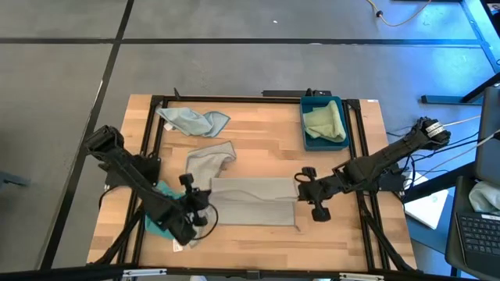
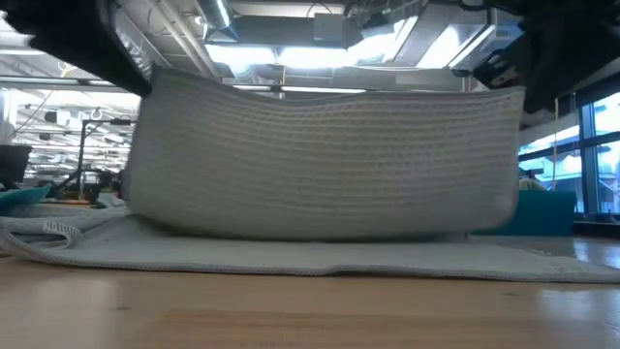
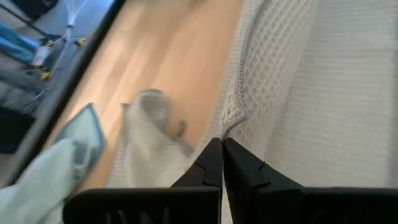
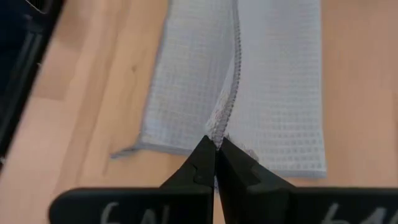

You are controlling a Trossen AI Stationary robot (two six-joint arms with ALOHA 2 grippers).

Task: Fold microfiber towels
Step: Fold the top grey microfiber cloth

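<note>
Grey waffle-weave towel point(image 1: 254, 200) lies across the front middle of the wooden surface point(image 1: 258, 148), its upper layer lifted and hanging in a shallow curve between the two arms, as the low view shows. Left tool point(image 1: 200, 204) is pinched tight on the towel's left edge; in its wrist view the fingertips point(image 3: 214, 163) meet on a corner of the cloth. Right tool point(image 1: 310, 195) is likewise closed on the towel's right edge, its fingers point(image 4: 208, 158) clamped where the hem folds over. A second grey towel point(image 1: 209, 160) sits crumpled just behind the spread one, and a pale blue towel point(image 1: 191, 121) lies bunched near the back left. A teal towel point(image 1: 160, 217) peeks out beneath the left arm. At the back right a blue tray point(image 1: 306, 125) holds a pale green towel point(image 1: 326, 122).
</note>
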